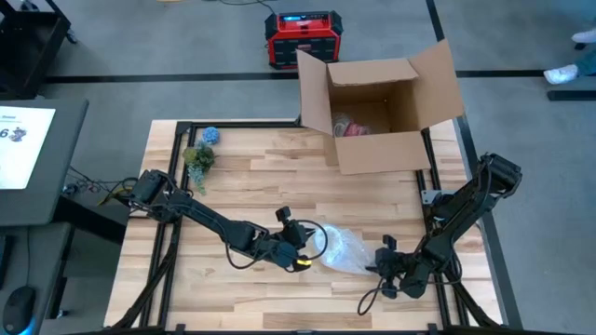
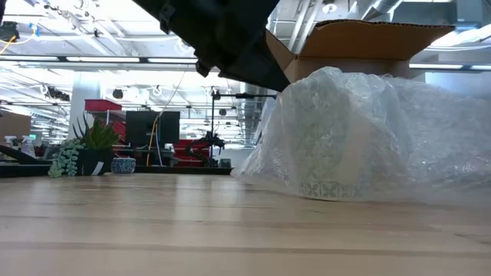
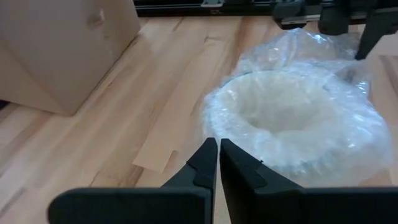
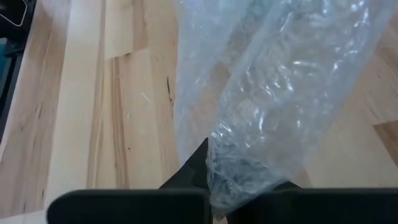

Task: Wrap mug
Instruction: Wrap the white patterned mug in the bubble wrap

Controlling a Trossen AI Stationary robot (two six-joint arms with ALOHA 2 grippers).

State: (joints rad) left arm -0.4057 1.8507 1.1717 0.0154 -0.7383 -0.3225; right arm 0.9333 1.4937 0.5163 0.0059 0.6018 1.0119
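The mug (image 3: 280, 112) stands on the wooden counter (image 1: 242, 177), on the near side of the cardboard box (image 1: 377, 102) and well apart from it. It is covered by a sheet of clear bubble wrap (image 1: 346, 249), but its pale round rim and patterned body show through the plastic.

The left gripper (image 3: 217, 163) is just beside the mug, on the side away from the right arm — its two dark fingers are pressed together with nothing between them.

The right gripper (image 4: 214, 180) is on the other side of the mug, near the counter's edge, and it is clenched on the loose end of the bubble wrap, which stretches from it toward the mug.

A small plant (image 1: 198, 160) and a blue ball (image 1: 211, 135) sit far from the mug, at the box's left.
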